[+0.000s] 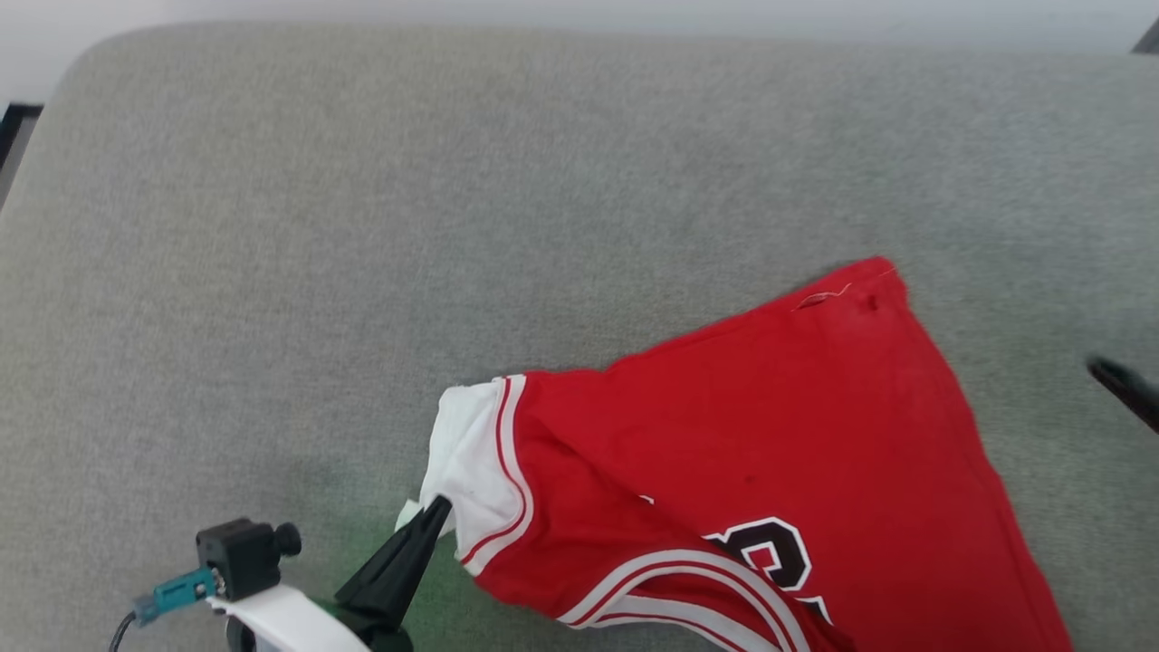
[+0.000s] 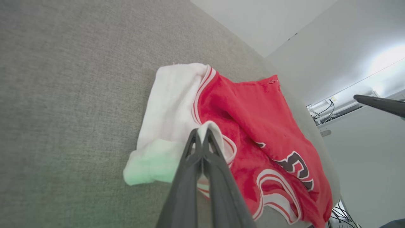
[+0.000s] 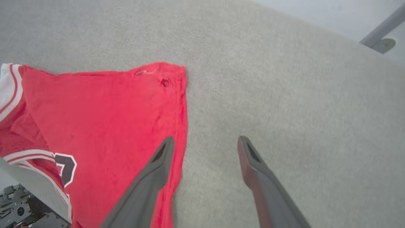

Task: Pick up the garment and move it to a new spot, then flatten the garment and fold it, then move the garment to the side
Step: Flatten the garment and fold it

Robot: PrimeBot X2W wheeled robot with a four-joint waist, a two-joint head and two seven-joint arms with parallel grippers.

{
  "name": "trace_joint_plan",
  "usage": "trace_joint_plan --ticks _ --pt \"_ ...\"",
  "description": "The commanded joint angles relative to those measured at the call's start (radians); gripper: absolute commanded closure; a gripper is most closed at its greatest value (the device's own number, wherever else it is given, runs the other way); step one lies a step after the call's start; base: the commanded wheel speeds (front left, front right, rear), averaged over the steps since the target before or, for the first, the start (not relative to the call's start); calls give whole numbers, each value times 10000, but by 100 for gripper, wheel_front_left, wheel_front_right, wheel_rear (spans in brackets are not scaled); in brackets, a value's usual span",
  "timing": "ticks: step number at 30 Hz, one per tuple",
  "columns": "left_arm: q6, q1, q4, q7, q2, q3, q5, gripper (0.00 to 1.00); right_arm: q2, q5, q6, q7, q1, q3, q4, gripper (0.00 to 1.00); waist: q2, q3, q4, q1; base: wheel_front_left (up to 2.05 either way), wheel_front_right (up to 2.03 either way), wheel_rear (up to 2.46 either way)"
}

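Dark tapered fingers (image 2: 185, 190), white forearm (image 1: 292, 621), black block (image 1: 237, 557), teal connector (image 1: 181, 590)

the garment (image 1: 770, 435) runs off the head view's bottom edge, so we cannot read its lettering (image 1: 770, 554), part of it folded under. the right gripper (image 3: 205, 142) shows there as one blurred dark finger (image 1: 1125, 388), cut by the right edge.

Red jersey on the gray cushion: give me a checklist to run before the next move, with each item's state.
1. Left pincer shut on the white sleeve of the jersey: ok.
2. Right pincer open, holding nothing: ok.
3. Jersey lying flat: not ok, folded over near the sleeve.
4. Bare cushion to spread on: ok.
5. Grip firm enough to pull: cannot tell.
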Motion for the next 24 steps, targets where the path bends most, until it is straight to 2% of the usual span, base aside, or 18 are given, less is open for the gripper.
trace_joint_plan --ticks 1,4,6,11,16,20,22,23,24 --pt "23 -238 -32 -19 -90 -22 157 100 253 -344 -5 -202 -713 459 255 0 0 298 186 0 0 0 0" --pt "23 -423 -5 -19 -197 -47 206 100 684 -681 -5 -181 -2105 1478 877 0 0 605 317 0 0 0 0" --pt "23 -605 45 -19 -350 -104 215 100 1053 -953 -5 -89 -3369 2504 1932 0 0 885 447 0 0 0 0" --pt "23 -947 110 -20 -543 -300 255 100 1084 -1531 -5 -133 -4884 4103 3727 0 0 1263 743 0 0 0 0" --pt "23 -1139 175 -20 -703 -343 255 100 1032 -1319 -5 -203 -5595 5624 4871 0 0 1452 929 0 0 0 0" --pt "23 -1210 262 -20 -868 -419 280 100 981 -1034 -2 -138 -5590 6917 5484 0 0 1457 933 0 0 0 0" --pt "23 -1247 291 -19 -900 -448 281 100 973 -972 -2 -209 -5585 7150 5645 0 0 1445 927 0 0 0 0" --pt "23 -1291 314 -19 -946 -472 262 100 968 -907 0 -265 -5569 7434 5765 4 0 1420 915 0 0 0 0" --pt "23 -1325 343 -19 -985 -480 232 100 977 -836 10 -353 -5579 7685 5880 33 0 1391 895 0 0 0 0"
